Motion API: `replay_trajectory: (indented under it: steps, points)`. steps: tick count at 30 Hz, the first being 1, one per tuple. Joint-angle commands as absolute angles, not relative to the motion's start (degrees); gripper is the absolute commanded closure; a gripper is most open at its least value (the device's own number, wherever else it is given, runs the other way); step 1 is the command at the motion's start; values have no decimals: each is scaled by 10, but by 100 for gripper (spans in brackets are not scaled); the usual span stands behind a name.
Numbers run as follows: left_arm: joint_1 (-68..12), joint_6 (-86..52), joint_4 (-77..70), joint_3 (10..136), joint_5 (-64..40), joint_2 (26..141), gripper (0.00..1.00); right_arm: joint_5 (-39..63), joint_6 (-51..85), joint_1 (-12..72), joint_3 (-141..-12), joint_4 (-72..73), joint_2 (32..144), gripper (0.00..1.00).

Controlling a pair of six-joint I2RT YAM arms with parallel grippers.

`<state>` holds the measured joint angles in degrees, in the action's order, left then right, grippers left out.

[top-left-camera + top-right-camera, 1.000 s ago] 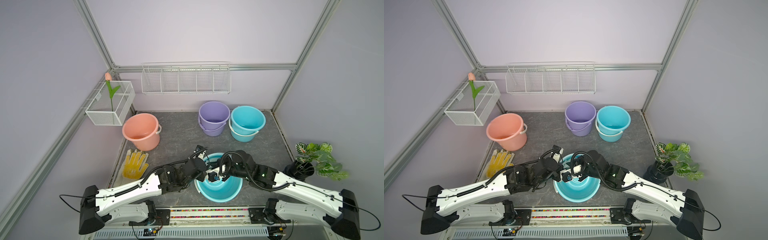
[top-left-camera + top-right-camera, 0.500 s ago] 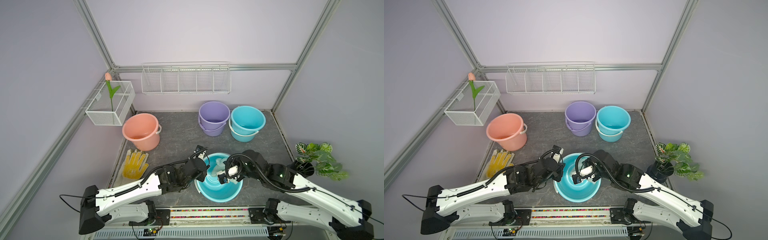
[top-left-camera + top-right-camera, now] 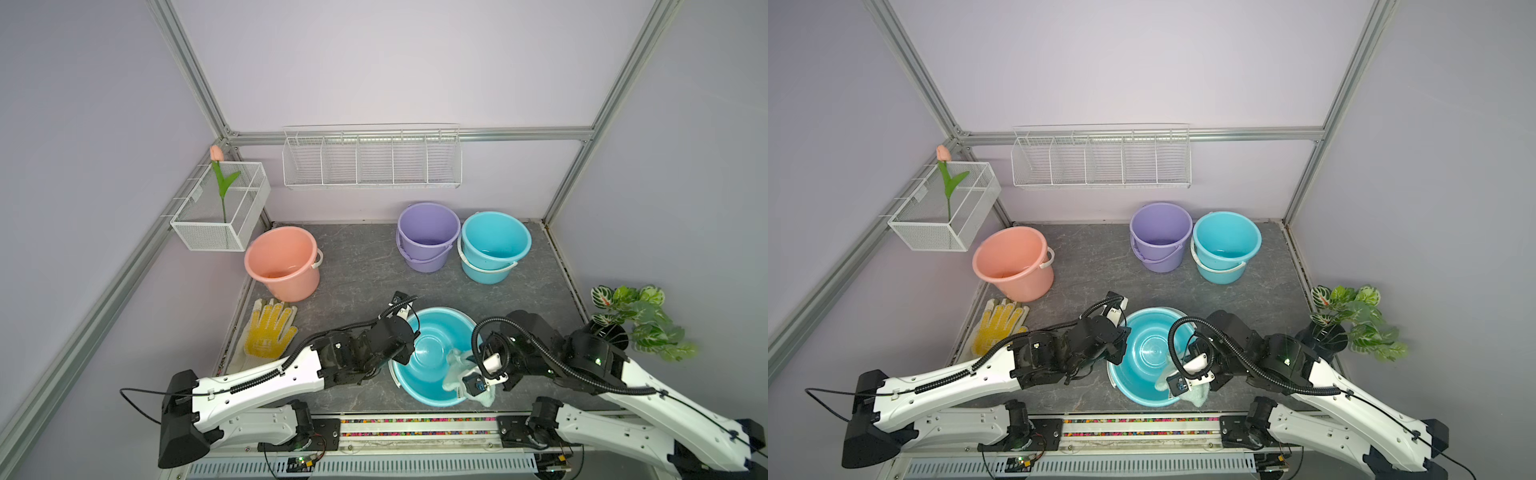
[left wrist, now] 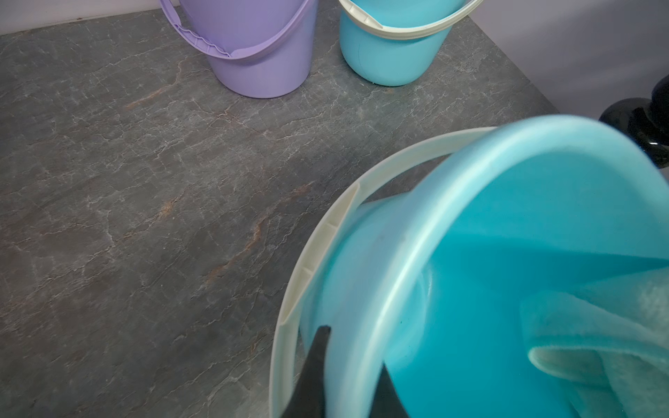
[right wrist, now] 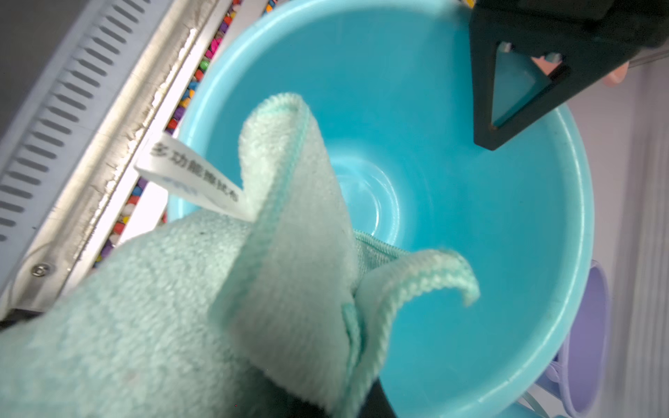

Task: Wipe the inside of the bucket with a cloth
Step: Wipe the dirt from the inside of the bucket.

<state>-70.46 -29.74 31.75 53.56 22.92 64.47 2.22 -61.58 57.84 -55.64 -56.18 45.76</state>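
The surface [image 3: 365, 266] is a dark grey slab with pale, marble-like veins, closed in by lilac walls on three sides. Four buckets stand on it. A pink bucket [image 3: 282, 266] is upright at the left wall. A purple bucket [image 3: 428, 237] and a teal bucket [image 3: 494, 245] stand upright just beside each other near the back wall. The front teal bucket [image 3: 432, 345] is by the near edge, tilted with its mouth turned up and forward. A yellow and white glove lies flat in front of the pink bucket. A black plant pot [image 3: 609, 332] is at the right edge.
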Motion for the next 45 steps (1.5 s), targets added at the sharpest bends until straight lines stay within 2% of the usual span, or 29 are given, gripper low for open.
replay_trajectory:
  steps: [1,8,21,26,31,36,41,45]
  points:
    - [-704,-310,303,562,240,644,100,128,-536,580,-525,-571,444,93]
    - [-704,-311,302,563,244,637,100,213,-412,600,-458,-424,449,93]
    - [-704,-310,299,580,236,664,100,141,-245,655,-447,-152,579,93]
    - [-703,-329,310,589,253,677,100,47,-163,657,-488,-118,635,93]
    - [-672,-356,343,596,257,681,100,-68,-122,657,-516,-128,621,93]
    - [-600,-375,355,581,217,652,100,-173,-92,651,-507,-118,536,93]
    - [-497,-390,369,576,152,634,100,-292,-77,643,-486,-120,433,93]
    - [-429,-405,401,588,142,629,100,-348,-70,634,-481,-129,362,93]
